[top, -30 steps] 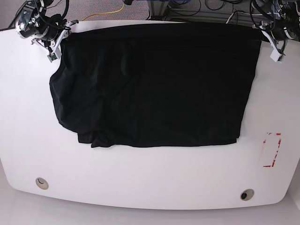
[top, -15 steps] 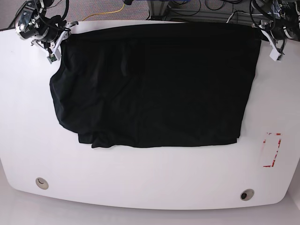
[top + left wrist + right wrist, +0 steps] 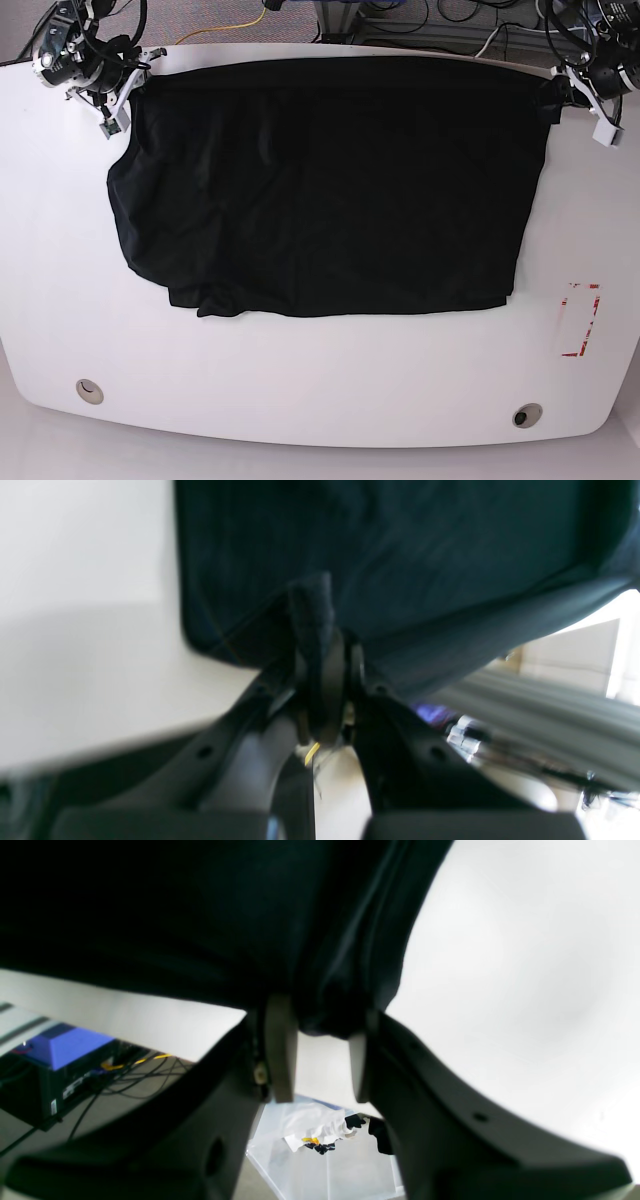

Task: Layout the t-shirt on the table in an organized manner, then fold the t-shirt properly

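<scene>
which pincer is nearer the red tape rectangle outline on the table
Left. The left pincer grips the black fabric t-shirt at the far corner on the red tape rectangle outline side; the right pincer grips the opposite far corner.

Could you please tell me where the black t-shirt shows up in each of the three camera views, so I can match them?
Base: the t-shirt covers the table's middle and far part, corners pinched at upper left and upper right.
Left wrist: it fills the upper frame, a corner clamped in the left gripper.
Right wrist: it fills the upper left, bunched between the right gripper fingers.
Shared landmark: the white table.
</scene>
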